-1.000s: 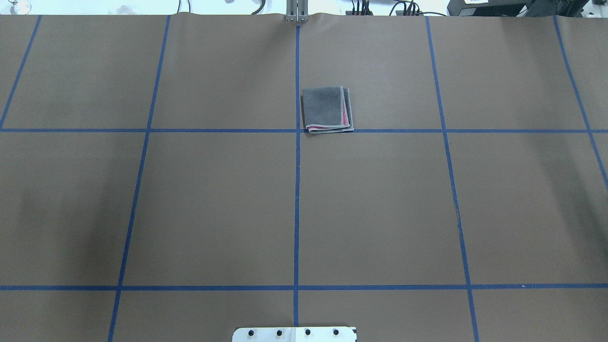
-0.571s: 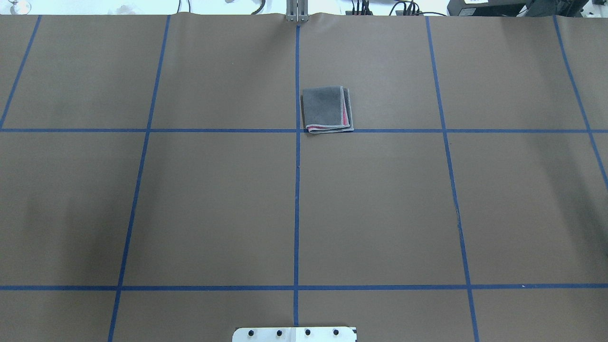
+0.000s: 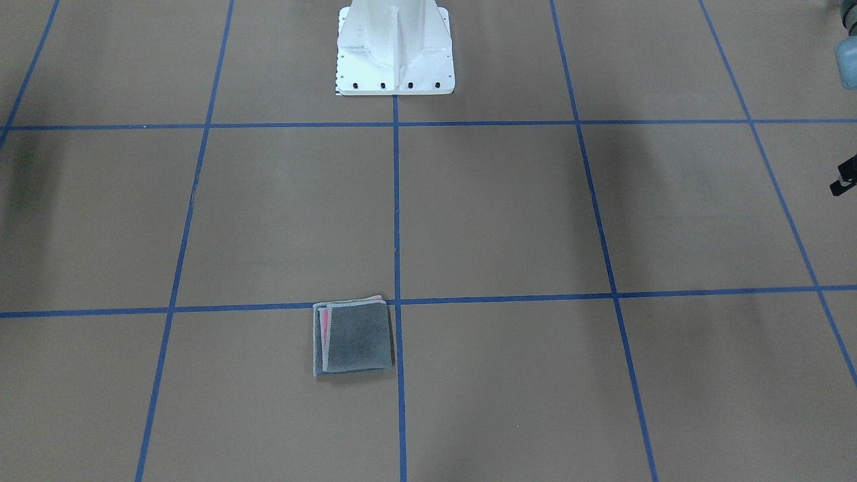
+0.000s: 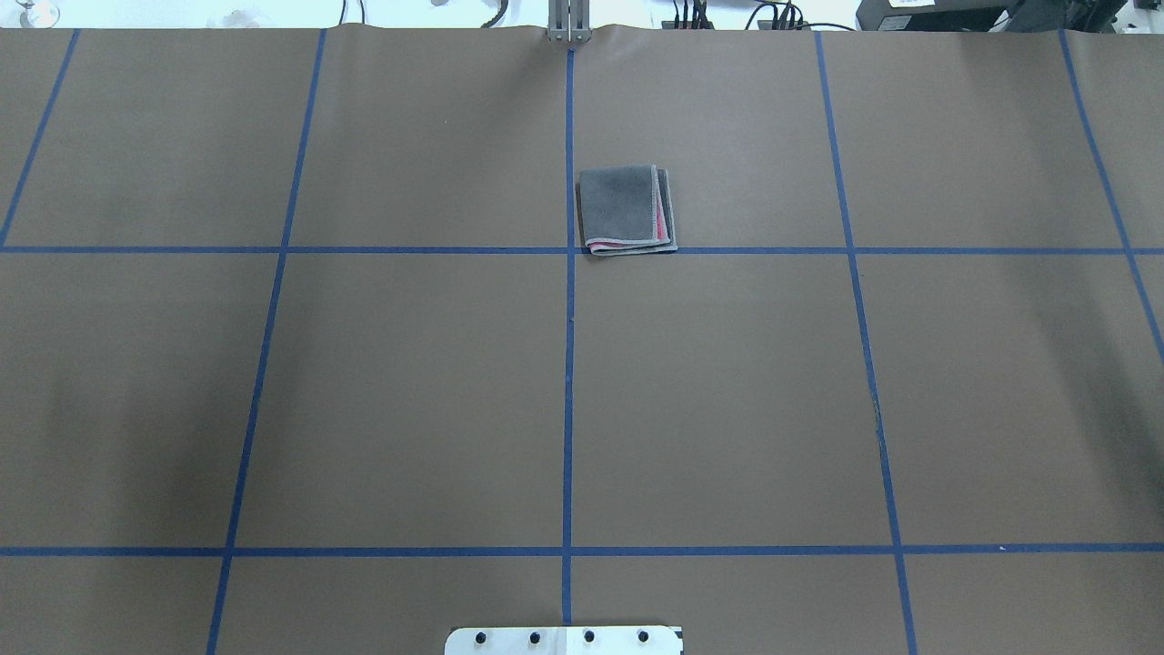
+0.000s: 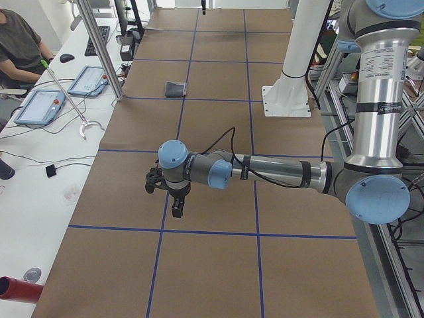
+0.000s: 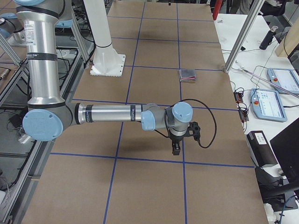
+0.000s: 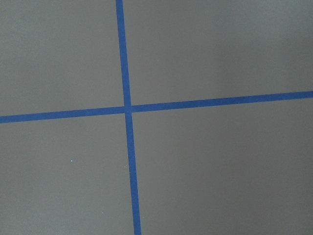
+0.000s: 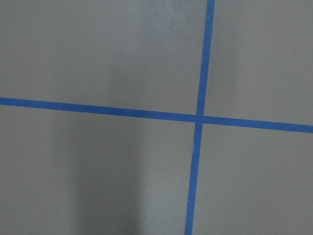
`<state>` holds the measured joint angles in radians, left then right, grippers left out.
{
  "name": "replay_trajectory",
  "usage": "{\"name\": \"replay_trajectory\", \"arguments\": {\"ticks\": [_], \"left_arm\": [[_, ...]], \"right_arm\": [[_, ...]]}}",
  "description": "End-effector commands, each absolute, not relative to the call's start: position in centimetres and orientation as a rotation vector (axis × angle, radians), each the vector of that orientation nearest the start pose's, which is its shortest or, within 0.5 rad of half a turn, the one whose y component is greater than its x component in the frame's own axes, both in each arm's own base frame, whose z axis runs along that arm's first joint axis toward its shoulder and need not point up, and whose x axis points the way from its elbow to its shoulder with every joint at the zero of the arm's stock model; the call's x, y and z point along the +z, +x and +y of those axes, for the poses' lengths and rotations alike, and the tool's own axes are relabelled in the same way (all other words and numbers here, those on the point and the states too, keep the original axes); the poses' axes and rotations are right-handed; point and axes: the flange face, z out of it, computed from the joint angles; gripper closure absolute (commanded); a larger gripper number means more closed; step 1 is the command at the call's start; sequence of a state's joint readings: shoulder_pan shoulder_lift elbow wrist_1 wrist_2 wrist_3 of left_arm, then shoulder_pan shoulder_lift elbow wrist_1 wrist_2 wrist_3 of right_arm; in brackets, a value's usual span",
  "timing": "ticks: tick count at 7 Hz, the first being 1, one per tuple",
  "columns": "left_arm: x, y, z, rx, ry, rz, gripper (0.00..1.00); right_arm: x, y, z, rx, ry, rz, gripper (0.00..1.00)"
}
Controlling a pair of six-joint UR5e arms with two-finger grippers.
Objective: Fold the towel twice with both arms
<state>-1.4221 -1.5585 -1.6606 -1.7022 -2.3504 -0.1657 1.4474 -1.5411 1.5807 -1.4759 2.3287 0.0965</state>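
Pedestal [image 3: 395, 47], one: white, at the near edge of the table [image 4: 364, 409].
Left arm [image 5: 265, 173] and right arm [image 6: 112, 113], two: stretched out to either side of the pedestal. Left gripper [image 5: 176, 211] and right gripper [image 6: 176, 148] hang above the table with nothing seen in them; open or closed cannot be told.
Towel [image 4: 627, 211], one: far ahead of the pedestal, flat, quartered, grey face up, pink at the edges. Both folds look done, and nothing appears to be left.

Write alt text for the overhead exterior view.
A small folded towel, dark grey on top with pink at its right and near edges, lies on a brown table gridded with blue tape, just right of the centre line.
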Motion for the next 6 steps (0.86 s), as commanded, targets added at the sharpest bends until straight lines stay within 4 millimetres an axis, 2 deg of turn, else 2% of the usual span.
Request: {"name": "replay_trajectory", "arguments": {"ticks": [1, 2, 3, 4, 6], "left_arm": [[60.2, 1.0, -50.1, 0.067, 0.08, 0.807, 0.0], [60.8, 1.2, -50.1, 0.066, 0.067, 0.809, 0.0], [60.8, 1.2, -50.1, 0.065, 0.065, 0.809, 0.0], [60.9, 1.2, -50.1, 0.064, 0.064, 0.806, 0.0], [60.8, 1.2, -50.1, 0.064, 0.066, 0.806, 0.0]], "right_arm": [[62.7, 0.3, -51.7, -0.073, 0.044, -0.772, 0.0], [61.4, 0.9, -51.4, -0.051, 0.02, -0.771, 0.0], [60.3, 1.4, -49.9, -0.027, -0.022, -0.759, 0.0], [60.8, 1.6, -49.0, -0.025, -0.03, -0.751, 0.0], [60.8, 1.5, -49.0, -0.025, -0.031, -0.749, 0.0]]}}
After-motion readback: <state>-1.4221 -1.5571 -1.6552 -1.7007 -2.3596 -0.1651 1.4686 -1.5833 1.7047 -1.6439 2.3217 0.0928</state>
